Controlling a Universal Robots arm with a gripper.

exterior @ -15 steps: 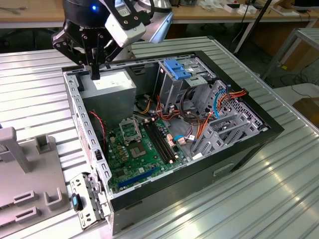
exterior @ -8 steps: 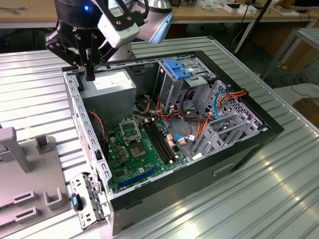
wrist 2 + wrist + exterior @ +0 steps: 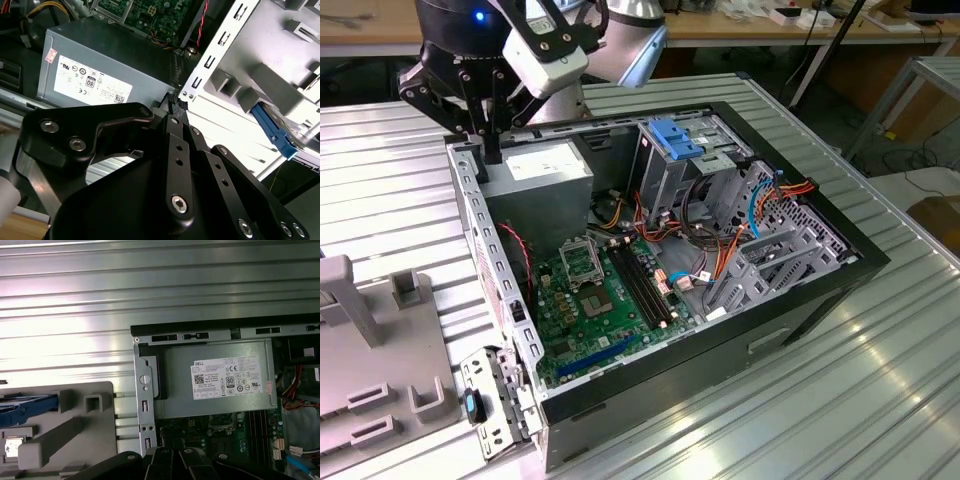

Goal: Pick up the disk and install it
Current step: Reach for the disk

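The disk (image 3: pixel 27 407) rests in a grey holder (image 3: pixel 85 440) on the table beside the open computer case (image 3: pixel 720 340). In both wrist views only its light-blue rail (image 3: pixel 272 131) and a sliver of metal are visible. My gripper (image 3: pixel 492 150) hangs over the case's rear corner, just above the edge of the power-supply box (image 3: pixel 545 165). Its black fingers (image 3: pixel 175 112) are closed together with nothing between them. The holder with the disk lies outside the case wall, apart from the gripper.
Inside the case are the green motherboard (image 3: pixel 600 290), bundles of cables and a metal drive cage topped by a blue latch (image 3: pixel 675 140). The perforated rear wall (image 3: pixel 485 240) stands between gripper and holder. The ribbed metal table (image 3: pixel 880 380) extends around the case.
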